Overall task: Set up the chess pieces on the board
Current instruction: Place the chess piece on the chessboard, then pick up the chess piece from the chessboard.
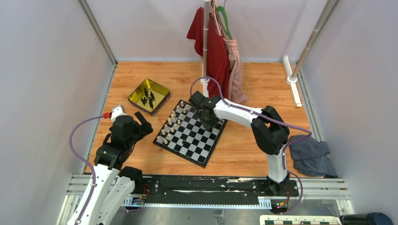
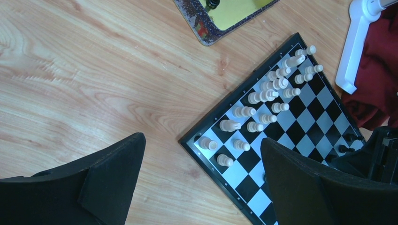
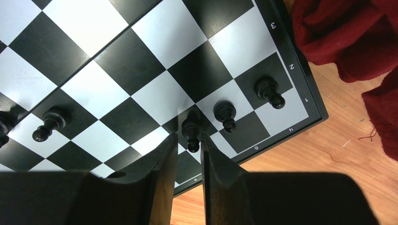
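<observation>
Right wrist; tool [image 3: 188,143] slightly open around chess piece [image 3: 190,129] (beside board [image 3: 300,89] rim)

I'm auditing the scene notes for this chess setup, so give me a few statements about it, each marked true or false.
1. The left gripper is open and holds nothing. True.
2. The gold tin tray is empty. False: several black pieces lie in it.
3. The white pieces stand in two rows along one edge of the board. True.
4. The right gripper hovers over the tray. False: it is at the board's corner beside the red garment, its fingers slightly open around a black pawn that stands on the board.
</observation>
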Robot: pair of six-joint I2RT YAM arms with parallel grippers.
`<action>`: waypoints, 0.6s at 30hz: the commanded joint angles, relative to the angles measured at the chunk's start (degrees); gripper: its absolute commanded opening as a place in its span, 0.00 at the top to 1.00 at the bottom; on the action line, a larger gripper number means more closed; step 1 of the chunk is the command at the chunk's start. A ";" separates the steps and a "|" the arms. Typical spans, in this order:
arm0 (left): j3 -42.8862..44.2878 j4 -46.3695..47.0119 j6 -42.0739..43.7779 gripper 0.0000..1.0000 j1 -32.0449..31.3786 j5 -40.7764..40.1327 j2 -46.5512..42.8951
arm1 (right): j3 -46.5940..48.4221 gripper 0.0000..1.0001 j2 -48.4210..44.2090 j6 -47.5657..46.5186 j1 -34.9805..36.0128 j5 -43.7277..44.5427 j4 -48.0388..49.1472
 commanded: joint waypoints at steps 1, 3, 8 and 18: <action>-0.61 0.82 0.37 0.00 -0.24 0.65 0.02 | -0.88 0.70 -1.56 0.70 -0.65 0.00 -0.64; -0.56 0.80 0.37 0.00 -0.24 0.64 -0.07 | -0.90 0.69 -1.97 0.72 -0.61 0.08 -0.75; -0.58 0.80 0.37 0.00 -0.24 0.61 -0.24 | -0.55 0.64 -3.43 0.70 -0.59 0.47 -1.48; -0.78 0.75 0.20 0.00 -0.24 0.27 -0.54 | 3.09 0.54 -5.22 -0.39 1.17 2.14 -4.75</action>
